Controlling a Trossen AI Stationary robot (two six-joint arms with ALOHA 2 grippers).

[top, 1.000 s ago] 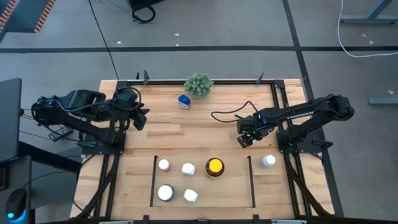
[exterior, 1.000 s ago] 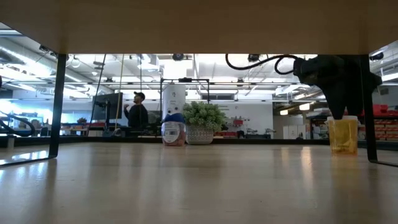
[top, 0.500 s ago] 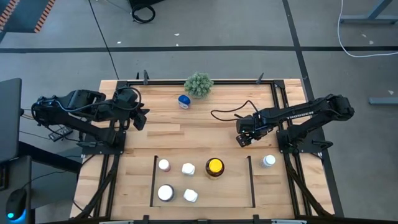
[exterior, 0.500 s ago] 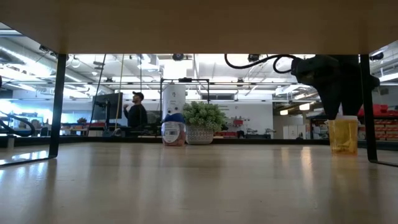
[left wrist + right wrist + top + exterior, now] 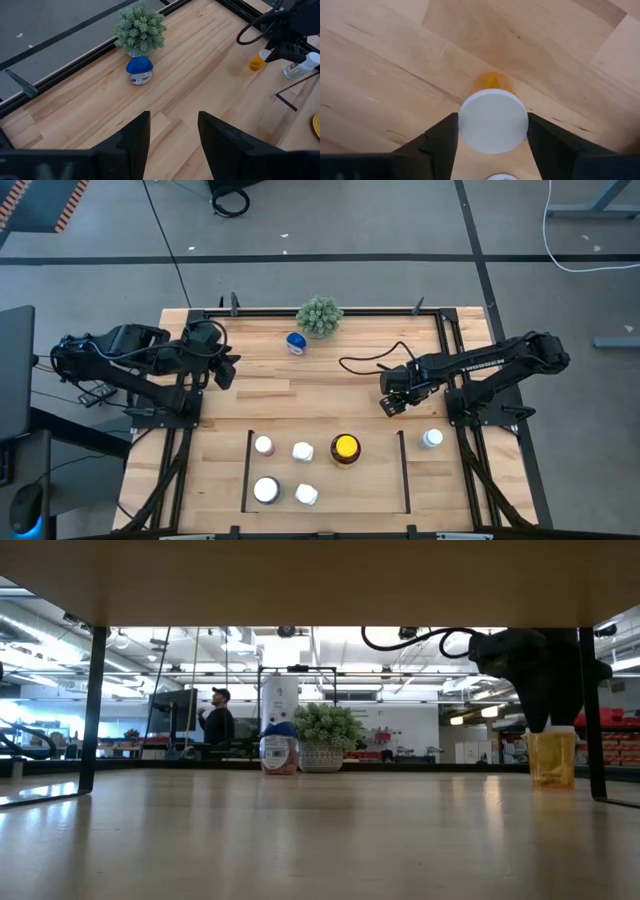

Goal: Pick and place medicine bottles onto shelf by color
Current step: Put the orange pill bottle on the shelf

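Two dark fingers of the right tool (image 5: 492, 145) flank a small white-capped amber bottle (image 5: 493, 119) upright on the light wooden table (image 5: 300, 395); whether they clamp it is unclear. The left tool (image 5: 172, 137) waits with fingers apart near the table's left edge.

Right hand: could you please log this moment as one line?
right hand: astride orange bottle, closing | left hand: open, idle | shelf: five bottles
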